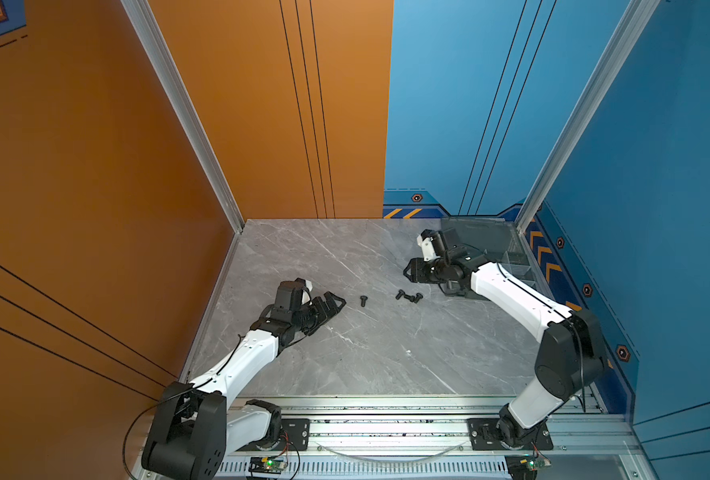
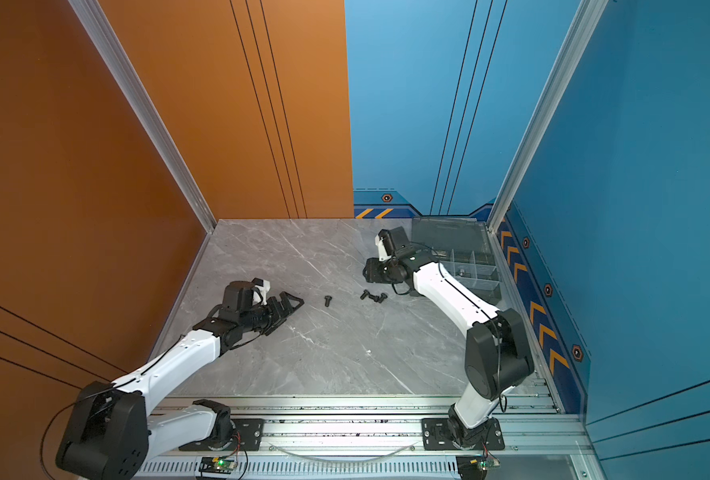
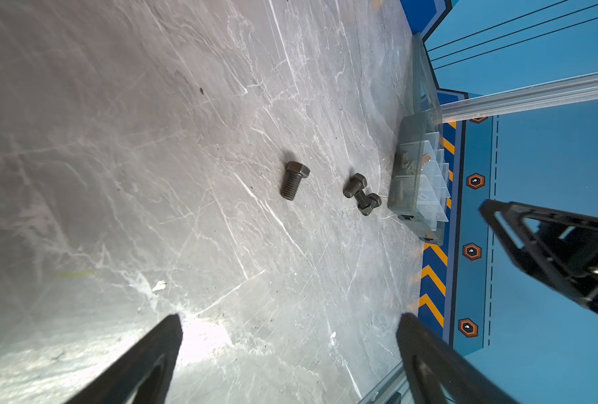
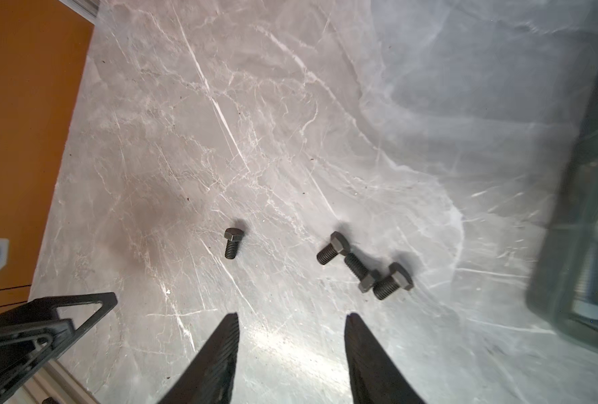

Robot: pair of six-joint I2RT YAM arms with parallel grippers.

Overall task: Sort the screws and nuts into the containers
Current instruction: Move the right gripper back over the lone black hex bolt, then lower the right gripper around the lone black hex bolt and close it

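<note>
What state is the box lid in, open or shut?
Open: in both top views the lid is swung back behind the box, and the dividers show uncovered.

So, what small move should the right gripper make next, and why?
Probably ease the right gripper forward and down over the nearest black hex bolt of the touching trio. Its jaws stand open and empty, that bolt lies just ahead of them on the marble table, and the organiser box is close by.
</note>
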